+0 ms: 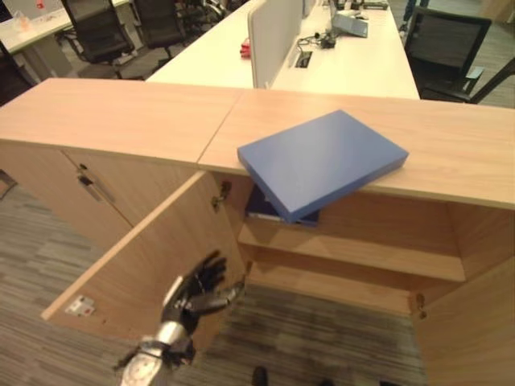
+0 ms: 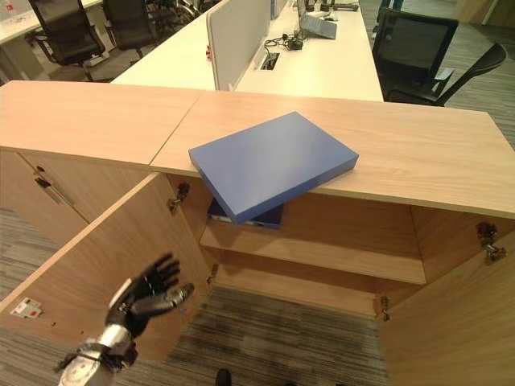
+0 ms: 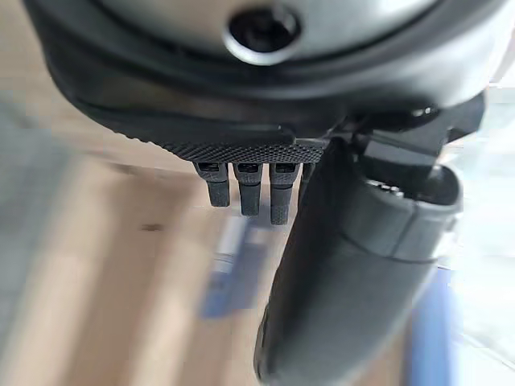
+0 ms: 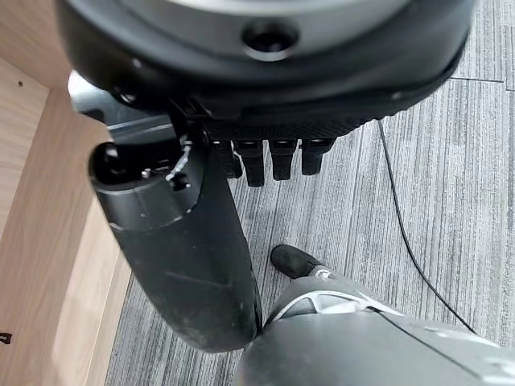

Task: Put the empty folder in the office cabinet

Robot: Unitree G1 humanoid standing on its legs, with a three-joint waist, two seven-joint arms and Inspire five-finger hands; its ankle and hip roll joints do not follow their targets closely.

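Note:
A blue folder (image 1: 322, 161) lies tilted on the wooden top of the cabinet (image 1: 121, 121), one corner overhanging the open compartment. A second, darker folder (image 1: 264, 209) lies on the upper shelf (image 2: 322, 253) just beneath it. My left hand (image 1: 197, 291) is low, in front of the open left door (image 1: 153, 257), with its fingers spread and holding nothing. It is well below and to the left of the blue folder. My right hand (image 4: 185, 241) hangs over the carpet beside a wooden panel, fingers straight and holding nothing.
The right cabinet door (image 2: 459, 322) also stands open. Next to the open compartment on the left is a shut door with a handle (image 1: 92, 189). White desks (image 2: 322, 64) and black office chairs (image 2: 410, 48) stand behind the cabinet. Grey carpet (image 2: 282, 346) covers the floor in front.

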